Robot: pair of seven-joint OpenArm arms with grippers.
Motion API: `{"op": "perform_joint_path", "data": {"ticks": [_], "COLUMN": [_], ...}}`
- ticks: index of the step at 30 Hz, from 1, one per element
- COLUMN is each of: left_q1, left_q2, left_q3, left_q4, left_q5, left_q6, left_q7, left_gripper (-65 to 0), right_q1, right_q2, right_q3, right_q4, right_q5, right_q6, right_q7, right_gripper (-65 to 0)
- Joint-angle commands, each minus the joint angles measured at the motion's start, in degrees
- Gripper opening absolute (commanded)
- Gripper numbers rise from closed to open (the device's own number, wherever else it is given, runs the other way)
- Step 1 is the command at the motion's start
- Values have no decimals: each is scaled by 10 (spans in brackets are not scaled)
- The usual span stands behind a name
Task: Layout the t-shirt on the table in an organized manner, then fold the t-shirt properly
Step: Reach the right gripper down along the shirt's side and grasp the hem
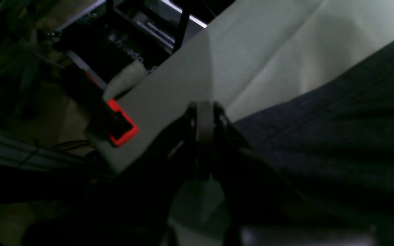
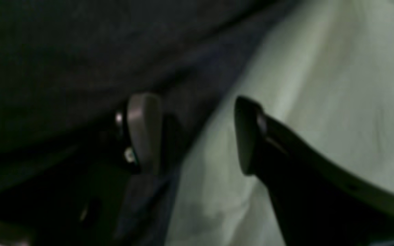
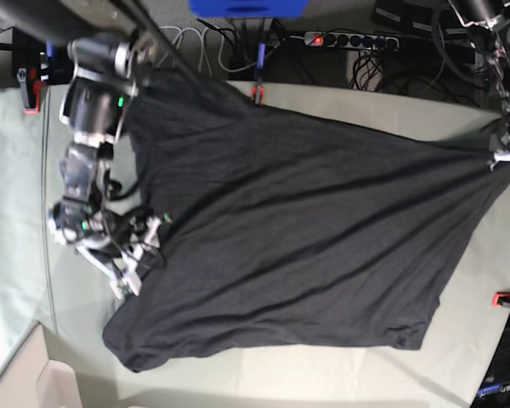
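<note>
The charcoal-black t-shirt (image 3: 297,229) lies spread, plain side up, across the pale grey-green table (image 3: 323,374). Its right corner is stretched taut toward my left gripper (image 3: 496,158). In the left wrist view that gripper (image 1: 205,118) has its fingers pressed together on the edge of the t-shirt (image 1: 337,136), near the table's corner (image 1: 268,51). My right gripper (image 3: 140,255) is at the shirt's left edge. In the right wrist view it (image 2: 197,136) is open, with one finger (image 2: 144,131) over the t-shirt (image 2: 63,61) and the other over the bare table (image 2: 337,85).
Red clamps sit on the table's edges (image 3: 506,298) (image 3: 31,95) (image 3: 257,92), one close to my left gripper (image 1: 123,128). A power strip (image 3: 348,39) and cables lie beyond the far edge. A pale box (image 3: 34,382) stands at the front left.
</note>
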Motion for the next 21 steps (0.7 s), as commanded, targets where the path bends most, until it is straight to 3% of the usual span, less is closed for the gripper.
{"op": "perform_joint_path", "data": {"ticks": [1, 4, 8, 10, 15, 21], "left_q1": [-3, -3, -3, -3, -3, -3], "left_q2": [-11, -11, -11, -11, -11, -11], "left_q3": [-3, -3, -2, -2, -2, -2], "left_q4": [10, 10, 10, 10, 10, 11], "left_q5": [1, 1, 1, 1, 1, 1], "left_q6": [2, 2, 2, 2, 3, 3], "left_q7": [-15, -15, -15, -15, -15, -15], "left_gripper": [-648, -648, -648, -648, -648, -648], "right_q1": [23, 36, 34, 33, 33, 11], "right_q2": [6, 7, 7, 7, 7, 4], "right_q3": [0, 0, 0, 0, -5, -110], "right_q4": [-10, -40, -66, -84, -93, -38], "right_q5": [4, 4, 4, 4, 1, 0], "right_q6": [8, 7, -30, -30, -30, -32], "right_q7": [13, 38, 75, 90, 104, 103], "right_gripper": [-310, -311, -323, -377, -650, -650]}}
